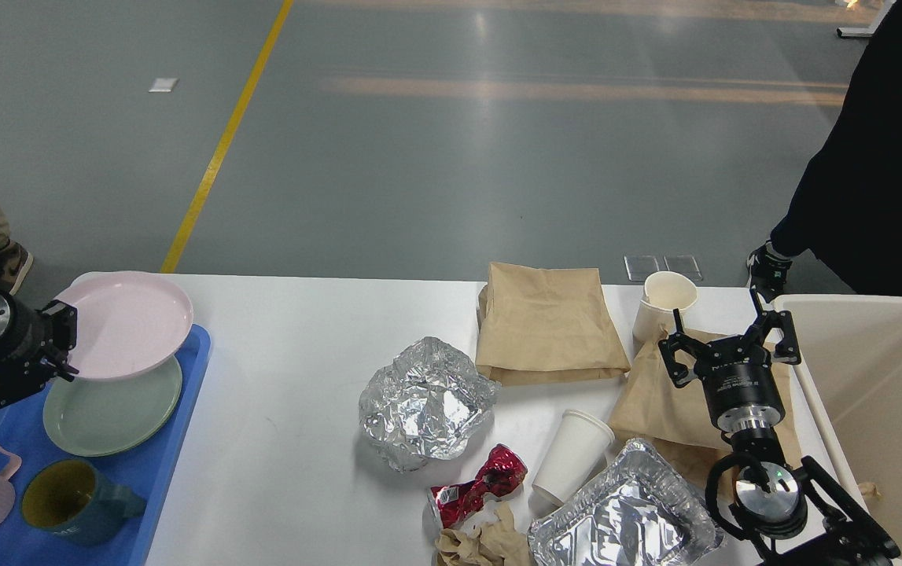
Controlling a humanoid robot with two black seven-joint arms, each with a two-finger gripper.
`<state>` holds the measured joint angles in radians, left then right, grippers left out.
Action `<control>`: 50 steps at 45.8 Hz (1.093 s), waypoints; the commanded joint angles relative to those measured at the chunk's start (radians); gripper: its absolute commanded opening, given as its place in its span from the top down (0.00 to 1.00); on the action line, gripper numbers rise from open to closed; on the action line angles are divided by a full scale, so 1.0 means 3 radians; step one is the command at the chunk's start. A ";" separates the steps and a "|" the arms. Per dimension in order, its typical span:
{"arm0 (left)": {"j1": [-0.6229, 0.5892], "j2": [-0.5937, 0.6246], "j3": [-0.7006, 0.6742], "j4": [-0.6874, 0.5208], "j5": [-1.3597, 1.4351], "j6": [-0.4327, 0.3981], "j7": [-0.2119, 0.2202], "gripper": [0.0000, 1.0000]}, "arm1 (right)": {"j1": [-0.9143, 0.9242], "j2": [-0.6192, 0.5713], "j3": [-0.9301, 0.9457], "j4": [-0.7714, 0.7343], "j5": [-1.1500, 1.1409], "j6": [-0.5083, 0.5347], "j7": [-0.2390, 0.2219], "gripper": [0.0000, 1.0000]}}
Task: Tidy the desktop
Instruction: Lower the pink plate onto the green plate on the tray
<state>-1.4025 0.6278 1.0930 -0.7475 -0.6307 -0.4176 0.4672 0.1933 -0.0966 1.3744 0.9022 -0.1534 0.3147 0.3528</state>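
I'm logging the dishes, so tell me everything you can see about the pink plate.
The pink plate is round, pale pink and matte, probably plastic, with a shallow raised rim and nothing on it. The left gripper holds it by its left edge, slightly tilted. It hangs over the far end of the blue tray, overlapping the top of the green plate below; whether the two plates touch cannot be told. Its far edge reaches past the tray, over the desktop.

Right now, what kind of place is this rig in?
Likely a lab or industrial hall set up as a mock table-clearing scene: bare grey floor with a painted yellow line, people standing by, and a white desktop with meal litter, between a blue tray and a beige bin.
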 commanded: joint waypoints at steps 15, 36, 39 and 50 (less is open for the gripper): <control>0.0410 0.0239 -0.0095 0.0017 0.0272 -0.0081 -0.0320 1.00 | 0.0000 0.0000 0.0000 -0.0001 0.0000 -0.0001 0.0000 0.00; 0.0610 0.0188 -0.0309 0.0170 0.0267 0.0073 -0.0320 0.97 | 0.0005 0.0000 0.0000 -0.0001 0.0000 -0.0001 0.0000 0.00; 0.0615 0.0183 -0.0340 0.0175 0.0267 0.0088 -0.0320 0.95 | 0.0005 0.0000 0.0000 -0.0001 0.0000 -0.0001 0.0000 0.00; 0.0656 0.0167 -0.0350 0.0170 0.0282 0.0139 -0.0320 0.53 | 0.0005 0.0000 0.0000 -0.0001 0.0000 -0.0001 0.0000 0.00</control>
<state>-1.2127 0.6789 0.9887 -0.6962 -0.5490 -0.3793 0.3711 0.1948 -0.0966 1.3742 0.9019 -0.1534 0.3147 0.3528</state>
